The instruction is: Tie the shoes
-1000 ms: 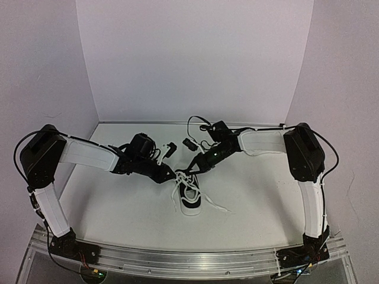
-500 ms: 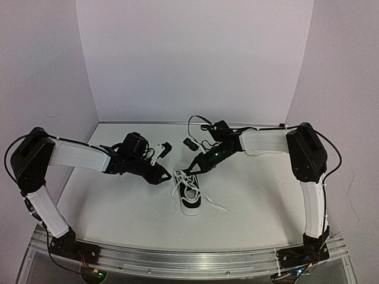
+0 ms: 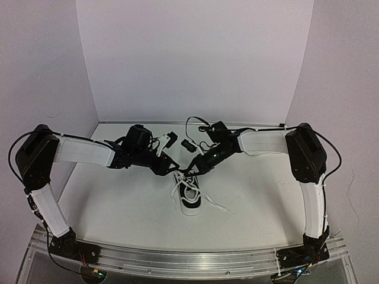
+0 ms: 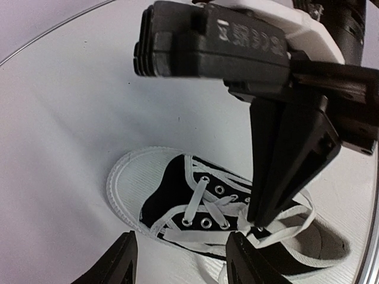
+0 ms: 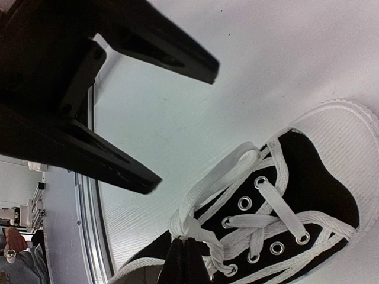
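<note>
A black shoe [image 3: 190, 196] with a white sole and toe cap lies mid-table; it also fills the left wrist view [image 4: 177, 201] and the right wrist view [image 5: 308, 195]. My right gripper [image 5: 190, 260] is shut on the white lace [image 5: 204, 222], pinching it at the base of a loop over the tongue. From above, the right gripper [image 3: 193, 170] sits at the shoe's far end. My left gripper [image 4: 183, 263] hangs open beside the shoe with nothing between its fingers. From above, the left gripper [image 3: 170, 168] is just left of the shoe.
Loose lace ends [image 3: 218, 206] trail over the table to the right and left of the shoe. White walls [image 3: 195, 65] close in the back and sides. A metal rail [image 3: 177, 259] runs along the near edge. Black cables [image 3: 196, 122] loop behind the right wrist.
My left gripper has opened and let go of the lace, drawing back a little from the shoe. The right gripper has stayed shut on the lace.
</note>
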